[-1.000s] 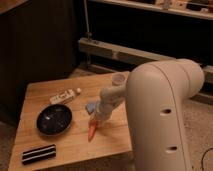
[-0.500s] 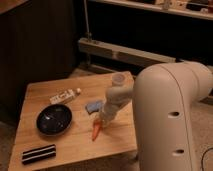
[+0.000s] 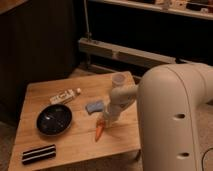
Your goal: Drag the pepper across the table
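The small orange-red pepper (image 3: 99, 130) lies on the light-wood table (image 3: 75, 145), right of the dark bowl, its pointed tip toward the front edge. My gripper (image 3: 108, 119) comes down from the large white arm and holds the pepper by its upper end. The blue sponge (image 3: 94, 106) lies just behind and left of the gripper.
A dark bowl (image 3: 54, 119) sits at the table's left middle. A white tube (image 3: 65, 95) lies behind it. A black striped object (image 3: 38, 153) lies at the front left corner. My white arm (image 3: 175, 120) fills the right side. Dark shelving stands behind.
The gripper and the pepper have shifted to the right across the table, away from the bowl. The sponge now lies uncovered to the left of the gripper.
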Robot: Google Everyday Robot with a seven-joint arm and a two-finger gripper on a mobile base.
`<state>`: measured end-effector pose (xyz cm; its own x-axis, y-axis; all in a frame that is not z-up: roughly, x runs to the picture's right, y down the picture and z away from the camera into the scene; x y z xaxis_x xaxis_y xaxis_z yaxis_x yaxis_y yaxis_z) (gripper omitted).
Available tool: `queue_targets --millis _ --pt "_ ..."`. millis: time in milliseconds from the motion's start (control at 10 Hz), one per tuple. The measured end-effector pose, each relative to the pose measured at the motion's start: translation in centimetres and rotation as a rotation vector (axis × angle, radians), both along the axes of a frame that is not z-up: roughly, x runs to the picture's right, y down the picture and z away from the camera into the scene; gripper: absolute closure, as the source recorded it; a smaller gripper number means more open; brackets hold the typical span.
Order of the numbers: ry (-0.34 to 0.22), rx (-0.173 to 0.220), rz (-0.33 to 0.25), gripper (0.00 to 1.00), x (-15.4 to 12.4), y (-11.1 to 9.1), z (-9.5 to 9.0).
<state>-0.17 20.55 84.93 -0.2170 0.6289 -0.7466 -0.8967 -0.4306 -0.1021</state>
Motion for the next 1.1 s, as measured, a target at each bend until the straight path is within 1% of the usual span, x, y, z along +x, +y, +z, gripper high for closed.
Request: queue_targets --millis 100,800,1100 --pt "0.010 0.000 0.008 0.91 0.9 0.1 -0.1" --pt "0.010 0.001 0.005 0.91 0.9 0.0 -0.1" --pt "0.047 0.005 0.023 0.91 3.9 0.3 -0.7"
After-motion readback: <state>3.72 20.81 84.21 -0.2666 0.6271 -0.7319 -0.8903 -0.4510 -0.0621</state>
